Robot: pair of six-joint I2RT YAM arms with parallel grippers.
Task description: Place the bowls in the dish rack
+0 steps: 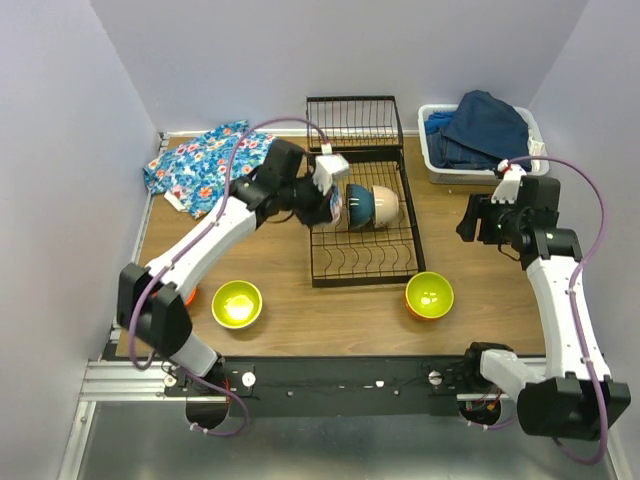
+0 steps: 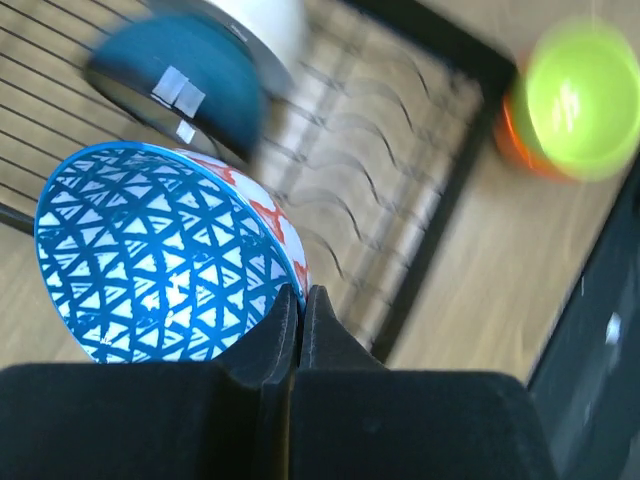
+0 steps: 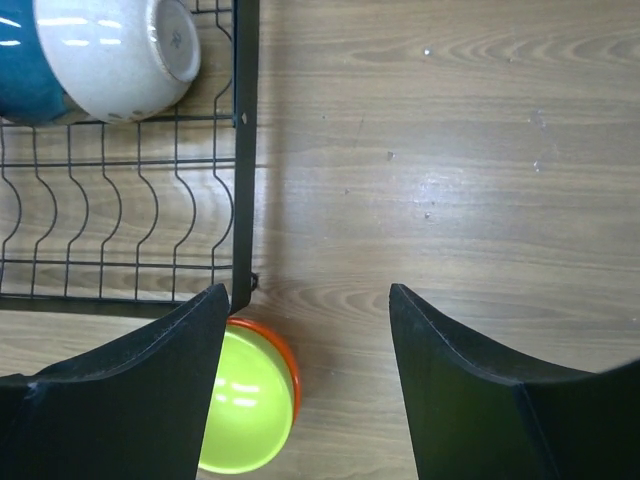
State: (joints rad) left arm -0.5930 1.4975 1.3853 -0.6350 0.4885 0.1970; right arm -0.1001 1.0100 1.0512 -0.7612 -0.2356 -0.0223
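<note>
Bowls numbered six. The rack (image 1: 365, 262) held two at its far end, a blue bowl (image 1: 360, 205) and a beige bowl (image 1: 386, 205). The left gripper (image 2: 301, 292) pinched the patterned bowl (image 2: 160, 255) by its rim just left of them, over the rack. A green bowl (image 1: 237, 303) and two orange bowls (image 1: 429, 295) sat on the table, nearer. The right gripper (image 3: 307, 295) gaped wide, empty — plain in its wrist view.

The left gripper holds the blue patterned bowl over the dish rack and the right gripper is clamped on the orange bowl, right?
Not quite. The right gripper is open and empty; the orange bowl sits free on the table, as the right wrist view shows. The left gripper does hold the blue patterned bowl over the dish rack.
</note>
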